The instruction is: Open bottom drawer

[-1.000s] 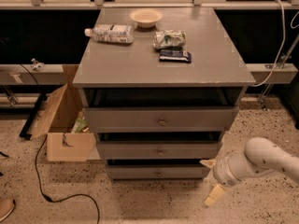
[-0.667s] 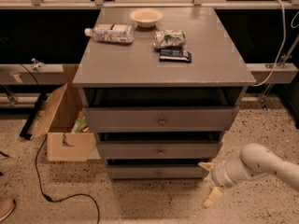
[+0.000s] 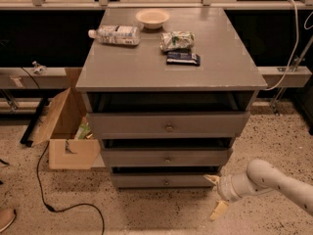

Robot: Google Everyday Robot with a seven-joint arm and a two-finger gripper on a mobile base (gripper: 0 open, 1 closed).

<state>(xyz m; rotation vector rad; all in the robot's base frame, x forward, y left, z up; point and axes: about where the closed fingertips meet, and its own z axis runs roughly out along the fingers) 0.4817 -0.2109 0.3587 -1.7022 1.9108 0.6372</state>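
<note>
The bottom drawer (image 3: pixel 164 181) is the lowest grey front of the cabinet, with a small round knob (image 3: pixel 167 182) at its centre. A dark gap shows above its front panel. My gripper (image 3: pixel 215 195) is low at the right, just off the drawer's right end and slightly in front of it. Its two pale fingers are spread apart, one up near the drawer corner (image 3: pixel 212 179), one lower near the floor (image 3: pixel 219 210). It holds nothing. The white arm (image 3: pixel 274 180) reaches in from the lower right.
The middle drawer (image 3: pixel 166 158) and top drawer (image 3: pixel 168 125) sit above. On the cabinet top (image 3: pixel 122 72) lie a bottle (image 3: pixel 115 35), a bowl (image 3: pixel 152 17) and two snack packs (image 3: pixel 178 40). An open cardboard box (image 3: pixel 66 131) and a black cable (image 3: pixel 46 199) are at the left on the floor.
My gripper and arm have shifted slightly left toward the bottom drawer's right end. The drawers have not moved.
</note>
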